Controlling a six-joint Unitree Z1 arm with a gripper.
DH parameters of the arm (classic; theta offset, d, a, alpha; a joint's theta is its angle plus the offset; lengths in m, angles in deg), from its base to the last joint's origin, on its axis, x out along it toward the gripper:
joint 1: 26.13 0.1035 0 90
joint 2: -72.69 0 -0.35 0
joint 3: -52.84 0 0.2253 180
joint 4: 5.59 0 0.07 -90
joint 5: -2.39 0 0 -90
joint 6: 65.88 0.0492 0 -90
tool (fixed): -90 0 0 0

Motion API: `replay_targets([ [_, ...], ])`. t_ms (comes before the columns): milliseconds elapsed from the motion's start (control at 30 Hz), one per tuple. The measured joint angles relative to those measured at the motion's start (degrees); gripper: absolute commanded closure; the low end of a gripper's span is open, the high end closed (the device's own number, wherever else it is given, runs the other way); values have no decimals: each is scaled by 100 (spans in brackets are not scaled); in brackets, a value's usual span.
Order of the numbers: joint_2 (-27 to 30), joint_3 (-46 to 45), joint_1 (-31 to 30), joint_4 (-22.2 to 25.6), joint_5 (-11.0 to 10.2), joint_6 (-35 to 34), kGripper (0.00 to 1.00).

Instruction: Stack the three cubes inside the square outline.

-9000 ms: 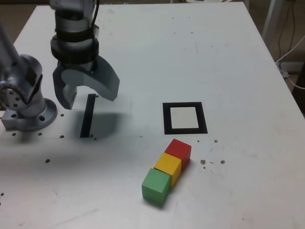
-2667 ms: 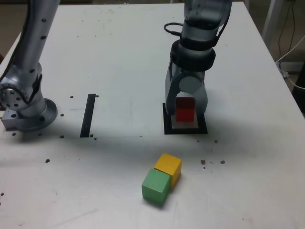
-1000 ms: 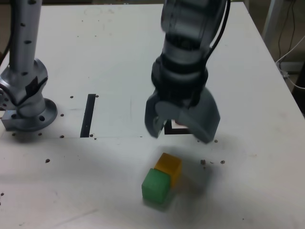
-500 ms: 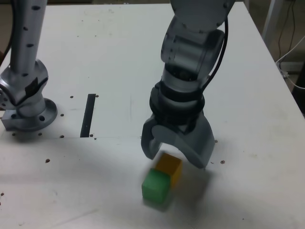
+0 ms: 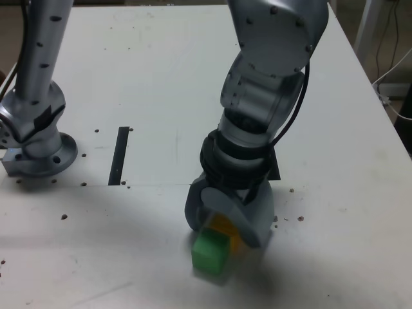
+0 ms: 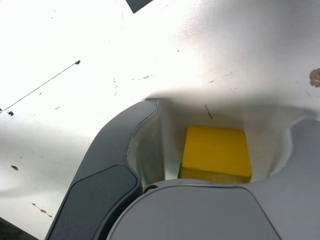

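Looking at the exterior view first, I see the grey two-fingered gripper (image 5: 226, 222) down at the white tabletop (image 5: 193, 64) in the lower centre of the frame, its jaws spread on either side of the small matte yellow cube (image 5: 226, 226). Only a sliver of that cube shows between the grey fingers. The small matte green cube (image 5: 210, 252) sits touching it on the lower left, just below the gripper's nearer finger. The arm's bulky grey body rises from the gripper toward the top of the frame and covers nearly all of the thick black square outline (image 5: 274, 168); I can make out only its right-hand edge in the centre right, and I cannot see the red cube or the outline's white middle. A narrow straight black strip (image 5: 119, 155) lies centre left, and the arm's round grey base (image 5: 38, 151) stands at the far left edge.

In the wrist view, the yellow cube (image 6: 216, 153) fills the gap between the two grey fingers (image 6: 107, 170). I see open space on both sides of it, so the jaws stand moderately wide around the cube, not pinching it. A thin edge of green (image 6: 179, 170) peeks out against the yellow cube's side. A dark corner (image 6: 141, 4) shows at the upper centre; I cannot tell what it belongs to.
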Motion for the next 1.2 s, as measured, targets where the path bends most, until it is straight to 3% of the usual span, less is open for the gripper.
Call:
replay_targets([
  [833, -10, 6, 0, 15, -117, -2, 74],
  [1200, 560, 579, 502, 987, -649, -207, 74],
])
